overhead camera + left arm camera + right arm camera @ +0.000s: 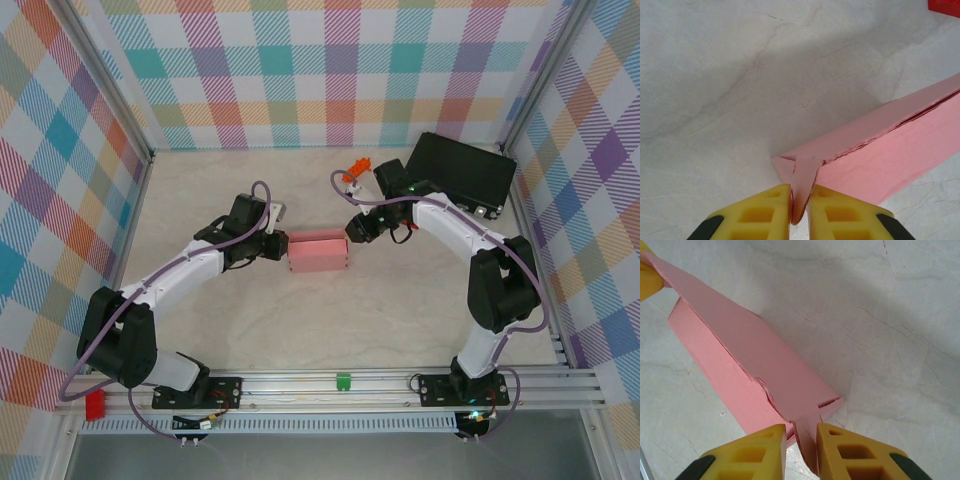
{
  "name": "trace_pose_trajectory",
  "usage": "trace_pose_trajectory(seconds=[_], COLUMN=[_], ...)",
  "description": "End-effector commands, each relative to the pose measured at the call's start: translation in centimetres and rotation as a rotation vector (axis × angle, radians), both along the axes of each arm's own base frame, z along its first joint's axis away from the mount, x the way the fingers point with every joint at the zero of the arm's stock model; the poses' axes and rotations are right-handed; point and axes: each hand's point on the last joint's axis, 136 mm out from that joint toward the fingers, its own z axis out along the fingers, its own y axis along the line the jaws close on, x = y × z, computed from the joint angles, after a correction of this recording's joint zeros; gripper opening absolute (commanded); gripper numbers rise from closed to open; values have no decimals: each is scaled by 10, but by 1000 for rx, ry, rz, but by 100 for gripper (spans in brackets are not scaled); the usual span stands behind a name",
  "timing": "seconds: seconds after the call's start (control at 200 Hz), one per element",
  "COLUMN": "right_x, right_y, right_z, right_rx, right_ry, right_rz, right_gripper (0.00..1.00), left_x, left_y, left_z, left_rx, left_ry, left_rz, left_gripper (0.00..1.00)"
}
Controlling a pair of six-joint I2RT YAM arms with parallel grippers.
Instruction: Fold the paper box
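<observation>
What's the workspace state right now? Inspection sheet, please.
Surface: pale marble-veined tabletop.
Job's things: pink thin-cardboard box, box-shaped, lying mid-table between the arms.
Clutter: black hard case at far right; small orange object to its left; both apart from the box.
Grippers: left gripper is part open around one end tab of the box; right gripper is part open around the opposite end tab.
Cables: purple cables loop along both arms, off the box.
Surroundings: plaid-patterned walls; aluminium rail at the near edge.
</observation>
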Motion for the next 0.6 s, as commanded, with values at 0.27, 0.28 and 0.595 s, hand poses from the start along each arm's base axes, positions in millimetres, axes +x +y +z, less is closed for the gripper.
trace_pose_trajectory(seconds=[0.27, 0.28, 0.595], right_x=[-10, -9, -12], right_y=[-3, -3, -4], right_z=[-1, -1, 2], right_rx=[-16, -16, -7], right_ry=[13, 12, 9], right_rz=[0, -1, 1], right_gripper=[24, 24, 21], left_x=[-2, -2, -3], left_y=[3, 3, 1], left_z=[3, 2, 3], left_rx=[-23, -23, -30], left_ry=[11, 13, 19], left_rz=[10, 8, 3], left_gripper=[16, 16, 16])
